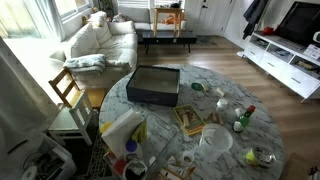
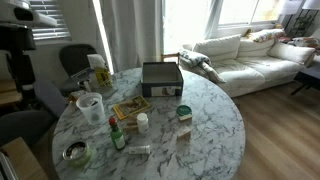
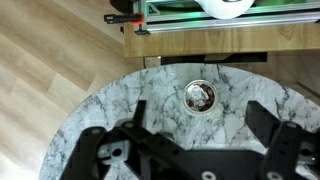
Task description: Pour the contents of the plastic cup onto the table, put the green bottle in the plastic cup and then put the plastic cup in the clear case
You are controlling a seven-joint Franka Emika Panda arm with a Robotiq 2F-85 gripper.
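Translucent plastic cup stands upright on the round marble table, near the small green bottle and well apart from the dark box-shaped case. In the wrist view the gripper hangs over the table's edge, jaws spread wide and holding nothing, with only a small metal bowl below. Pouring well likely calls for a firm side grip on the cup, then a slow tilt over bare marble, away from the clutter.
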